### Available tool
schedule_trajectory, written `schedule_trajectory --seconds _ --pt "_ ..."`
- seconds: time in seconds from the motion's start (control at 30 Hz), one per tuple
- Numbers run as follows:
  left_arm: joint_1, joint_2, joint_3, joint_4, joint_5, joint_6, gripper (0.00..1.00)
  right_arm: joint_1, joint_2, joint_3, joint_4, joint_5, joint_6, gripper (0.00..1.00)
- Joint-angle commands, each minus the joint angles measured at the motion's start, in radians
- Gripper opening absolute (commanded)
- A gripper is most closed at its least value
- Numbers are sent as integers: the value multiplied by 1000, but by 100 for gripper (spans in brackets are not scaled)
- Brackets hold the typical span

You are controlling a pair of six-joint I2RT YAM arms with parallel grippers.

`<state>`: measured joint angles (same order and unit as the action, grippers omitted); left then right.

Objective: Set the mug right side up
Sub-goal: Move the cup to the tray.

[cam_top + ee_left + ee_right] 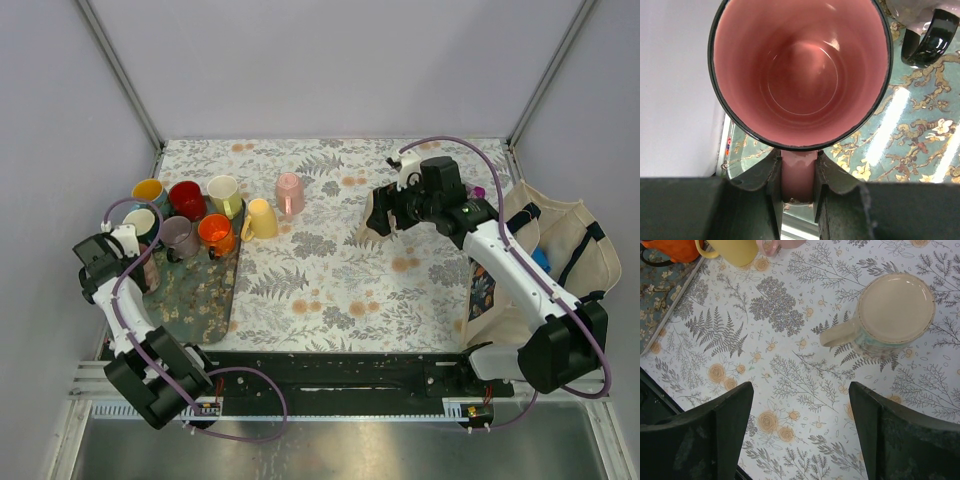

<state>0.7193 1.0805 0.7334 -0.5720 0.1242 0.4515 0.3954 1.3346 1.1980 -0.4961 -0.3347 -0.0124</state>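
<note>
Mug action on both sides: left gripper is clamped on the handle of a pink-lined mug, its mouth facing the wrist, over the tray. Right gripper gapes wide. Just ahead of it, a cream mug sits base-up on the tablecloth, not yet turned.

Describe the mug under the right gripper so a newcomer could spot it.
On the floral tablecloth, skip the tray of mugs at the left and go to the right half, below the right gripper. The cream mug there stands alone, base up, while its nearest neighbours, the yellow mug and the pink mug, sit beside the tray.
</note>
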Motion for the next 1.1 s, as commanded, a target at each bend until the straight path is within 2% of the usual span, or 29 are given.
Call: schedule_trajectory --seconds 0.0,0.17,0.57,0.73,1.07 --pt "9 -16 -3 0 -26 67 27 -4 -51 -34 50 -21 40 87" --pt "11 -45 -2 -19 -44 98 34 -6 -78 -64 51 -27 46 87" --pt "11 -102 44 -129 -120 113 39 -4 -63 -55 67 -55 95 87" --pt "11 -105 41 -135 -218 165 40 -4 -43 -41 82 -63 118 87" --pt "0 -73 169 -180 -235 98 42 -4 -68 -84 91 -49 109 87"
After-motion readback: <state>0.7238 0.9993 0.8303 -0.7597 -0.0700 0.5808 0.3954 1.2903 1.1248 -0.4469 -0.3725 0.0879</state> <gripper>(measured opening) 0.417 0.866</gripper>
